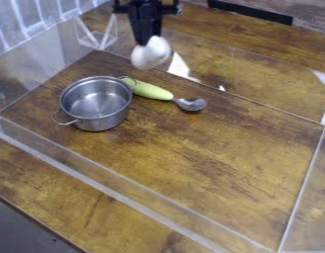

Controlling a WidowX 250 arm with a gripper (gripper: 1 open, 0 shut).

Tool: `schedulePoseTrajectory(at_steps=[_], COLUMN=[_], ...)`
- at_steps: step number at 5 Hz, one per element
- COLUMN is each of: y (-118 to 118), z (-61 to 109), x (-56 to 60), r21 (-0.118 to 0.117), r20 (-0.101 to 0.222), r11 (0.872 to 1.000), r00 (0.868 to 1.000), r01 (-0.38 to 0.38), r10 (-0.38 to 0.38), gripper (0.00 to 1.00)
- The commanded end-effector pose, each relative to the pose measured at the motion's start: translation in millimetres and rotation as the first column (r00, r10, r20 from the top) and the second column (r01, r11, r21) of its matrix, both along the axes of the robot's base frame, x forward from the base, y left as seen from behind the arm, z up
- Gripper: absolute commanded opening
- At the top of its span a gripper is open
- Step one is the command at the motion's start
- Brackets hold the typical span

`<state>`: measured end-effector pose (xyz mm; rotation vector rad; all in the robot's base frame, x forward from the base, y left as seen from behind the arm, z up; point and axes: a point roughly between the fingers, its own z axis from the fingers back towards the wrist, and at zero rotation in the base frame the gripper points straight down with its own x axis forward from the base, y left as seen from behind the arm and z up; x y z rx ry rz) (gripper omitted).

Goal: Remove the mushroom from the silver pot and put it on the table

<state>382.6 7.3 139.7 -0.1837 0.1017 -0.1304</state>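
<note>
Clearly empty, the small round shiny steel pot [96, 103] sits on the dark brown worn wood-grain tabletop [217, 148], toward the left side of the enclosure. Its bare polished floor reflects the light, and a short side handle sticks out at its lower left edge. Nothing lies inside it.

Up above and to the right of the pot, the black robot gripper [149, 40] hangs from the top edge of the picture, pointing down. Its jaws are clenched on the small toy mushroom [150, 52], which looks pale and rounded here and is somewhat blurred (the reddish-brown cap cannot be made out clearly). The mushroom is in the air, well clear of the pot's rim and touching neither the pot nor the tabletop.

Just beside the pot on its right lies an elongated yellow-green object [149, 89], angled down toward the right. Right at that object's lower end lies a small grey metal spoon-like piece [192, 104], flat on the wood; the two are joined as one spoon.

Clear acrylic walls [151, 203] edge the tabletop, running along the front and up both sides, with bright glints on the far panel.
</note>
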Motion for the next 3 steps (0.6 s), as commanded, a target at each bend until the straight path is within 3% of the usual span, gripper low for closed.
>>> schedulePoseTrajectory(at_steps=[1, 2, 3], y=[-30, -51, -67], z=[24.2, 18.5, 14.0], x=[-4.7, -14.7, -27.5], r21=[-0.014, -0.031, -0.034], r20=[0.062, 0.038, 0.014], r11=[0.996, 0.99, 0.977], r00=[0.995, 0.99, 0.977], r01=[0.085, 0.135, 0.212], r10=[-0.084, -0.134, -0.211], gripper=[0.0, 0.0, 0.0])
